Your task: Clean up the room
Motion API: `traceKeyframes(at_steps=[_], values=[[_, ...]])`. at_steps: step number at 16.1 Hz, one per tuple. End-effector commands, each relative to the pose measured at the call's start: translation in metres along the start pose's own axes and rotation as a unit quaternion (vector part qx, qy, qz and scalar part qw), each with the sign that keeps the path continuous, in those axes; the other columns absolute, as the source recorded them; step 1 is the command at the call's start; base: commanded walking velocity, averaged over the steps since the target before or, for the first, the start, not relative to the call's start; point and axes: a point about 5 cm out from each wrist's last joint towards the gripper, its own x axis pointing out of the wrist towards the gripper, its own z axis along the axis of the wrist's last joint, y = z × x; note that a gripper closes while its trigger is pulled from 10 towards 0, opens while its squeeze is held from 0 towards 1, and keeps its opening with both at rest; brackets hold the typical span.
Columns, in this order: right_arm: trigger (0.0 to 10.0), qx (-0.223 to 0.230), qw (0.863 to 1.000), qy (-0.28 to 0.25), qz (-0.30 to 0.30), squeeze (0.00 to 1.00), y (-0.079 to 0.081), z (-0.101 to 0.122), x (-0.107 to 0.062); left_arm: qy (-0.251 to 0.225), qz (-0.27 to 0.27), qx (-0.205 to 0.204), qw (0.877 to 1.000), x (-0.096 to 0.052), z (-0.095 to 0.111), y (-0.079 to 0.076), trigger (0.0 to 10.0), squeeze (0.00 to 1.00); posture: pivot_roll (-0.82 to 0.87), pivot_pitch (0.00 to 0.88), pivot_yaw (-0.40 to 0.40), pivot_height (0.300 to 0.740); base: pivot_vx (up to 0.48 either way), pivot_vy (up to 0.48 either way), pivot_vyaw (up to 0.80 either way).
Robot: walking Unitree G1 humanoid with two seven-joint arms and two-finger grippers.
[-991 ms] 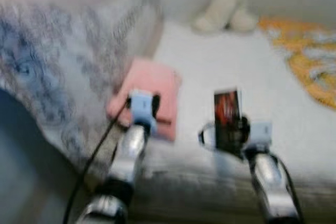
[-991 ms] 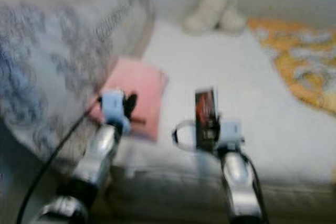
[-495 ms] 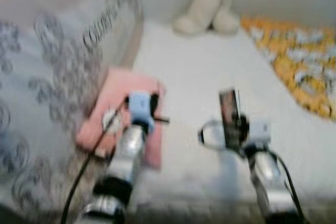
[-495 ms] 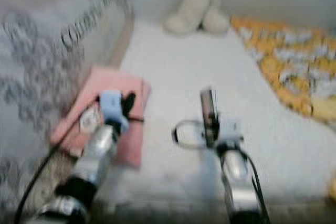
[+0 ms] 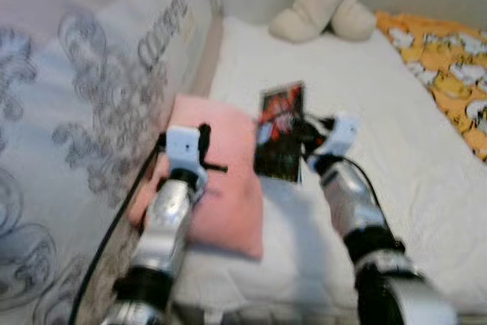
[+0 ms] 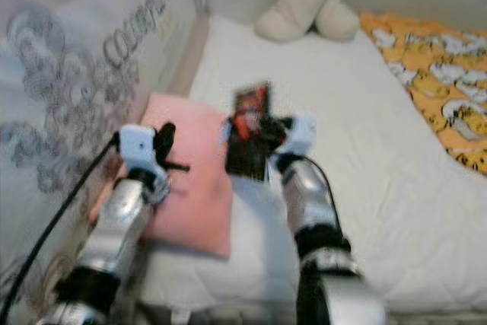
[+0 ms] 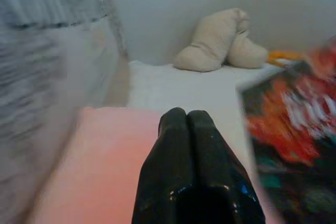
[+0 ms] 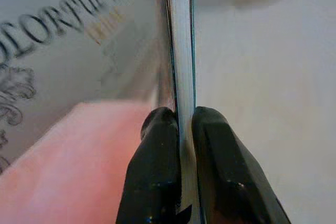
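1. Your right gripper (image 8: 181,129) pinches a thin book (image 5: 278,131) by its long side edge; the right wrist view shows both fingers (image 8: 155,145) pressed against the covers, with the page edge between them.
2. What has changed: 1 second ago the book stood upright over the bare white bed (image 5: 365,89), well apart from the pink pillow (image 5: 228,188). Now the right arm has swung toward the robot's left, and the book leans at the pillow's edge, close to the left gripper (image 7: 186,129). Much of the shift in the picture comes from the right arm moving the book, so judge it by the book against the pillow.
3. Your left gripper is closed with nothing in it, its 2 fingers touching, hovering over the pillow. The left wrist view catches the book's red and black cover (image 7: 294,140) just beside it.
4. For the task, this reads as carrying the book to a place, not yet setting it down; I cannot tell whether its lower edge touches the bed or pillow.
5. A cream plush toy (image 5: 323,1) lies at the head of the bed, an orange blanket (image 5: 449,58) on the right, a patterned bumper (image 5: 99,104) on the left.
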Motion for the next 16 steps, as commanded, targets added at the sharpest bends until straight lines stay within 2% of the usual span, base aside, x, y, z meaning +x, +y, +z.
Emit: traceKeyframes(at_steps=[1,3,4,5,7,8,9,10,12,15,16], values=[[0.0,0.095,0.994,0.061,-0.003,0.0,0.0,-0.031,-0.005,-0.003,0.017,0.029,0.999,-0.007,0.009,0.02,10.0,0.0,0.35,0.215,-0.01,0.74,0.0,0.0,0.0],[0.0,0.186,0.973,0.118,-0.063,0.0,-0.024,-0.065,-0.027,-0.009,0.029,0.053,0.998,-0.018,0.023,0.034,10.0,0.0,0.41,0.261,-0.011,0.74,0.0,0.0,0.0],[0.0,0.193,0.97,0.128,-0.074,0.0,-0.029,-0.07,-0.032,-0.013,0.029,0.058,0.998,-0.02,0.028,0.034,10.0,0.0,0.42,0.265,-0.012,0.74,0.0,0.0,0.0],[0.0,0.167,0.971,0.147,-0.091,0.0,-0.038,-0.074,-0.039,-0.021,0.029,0.062,0.997,-0.023,0.036,0.032,10.0,0.0,0.43,0.267,-0.014,0.74,0.0,0.0,0.0],[0.0,0.101,0.977,0.163,-0.097,0.0,-0.052,-0.066,-0.042,-0.02,0.028,0.048,0.998,-0.028,0.043,0.025,10.0,0.0,0.42,0.258,-0.016,0.74,0.0,0.0,0.0],[0.0,0.027,0.979,0.174,-0.107,0.0,-0.062,-0.056,-0.043,-0.01,0.022,0.035,0.999,-0.031,0.04,0.017,10.0,0.0,0.41,0.249,-0.019,0.74,0.0,0.0,0.0],[0.0,-0.016,0.978,0.178,-0.107,0.0,-0.066,-0.05,-0.042,-0.003,0.021,0.027,0.999,-0.032,0.039,0.013,10.0,0.0,0.4,0.246,-0.017,0.74,0.0,0.0,0.0],[0.0,-0.032,0.978,0.179,-0.104,0.0,-0.066,-0.047,-0.041,0.0,0.022,0.023,0.999,-0.032,0.038,0.012,10.0,0.0,0.4,0.244,-0.015,0.74,0.0,0.0,0.0],[0.0,-0.154,0.967,0.18,-0.091,0.0,-0.061,-0.028,-0.028,0.015,0.016,0.012,1.0,-0.035,0.036,0.003,10.0,0.0,0.4,0.244,-0.008,0.74,0.0,0.0,0.0],[0.0,-0.182,0.963,0.186,-0.073,0.0,-0.051,-0.027,-0.021,0.022,0.016,0.011,1.0,-0.035,0.035,0.002,10.0,0.0,0.4,0.237,-0.011,0.74,0.0,0.0,0.0],[0.0,-0.21,0.956,0.192,-0.068,0.0,-0.049,-0.028,-0.02,0.021,0.017,0.012,1.0,-0.034,0.036,0.002,10.0,0.0,0.41,0.236,-0.013,0.74,0.0,0.0,0.0]])
